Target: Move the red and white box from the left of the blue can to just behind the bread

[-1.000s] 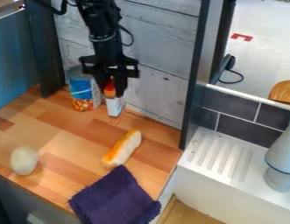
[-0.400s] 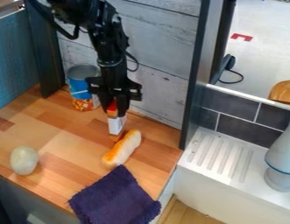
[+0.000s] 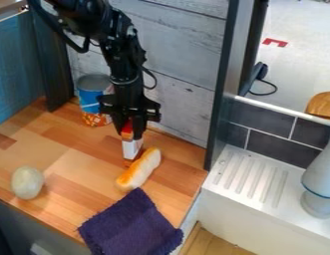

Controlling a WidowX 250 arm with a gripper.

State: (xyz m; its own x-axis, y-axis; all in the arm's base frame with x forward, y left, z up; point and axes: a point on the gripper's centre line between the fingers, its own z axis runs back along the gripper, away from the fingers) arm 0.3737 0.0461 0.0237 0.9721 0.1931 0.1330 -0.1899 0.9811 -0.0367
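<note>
Carefully lower the small carton [image 3: 132, 149], clamped upright in the gripper [image 3: 130, 130], closed to carton width. Avoid the bread roll [image 3: 141, 168] alongside; release only when flat on the countertop [image 3: 74, 167].

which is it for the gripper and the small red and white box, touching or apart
Touching: the camera view shows the gripper clamped on the red top of the box.

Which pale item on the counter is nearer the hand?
The long, orange-sided one beside the cloth, near the box in the hand; the rounded one is farther.
</note>
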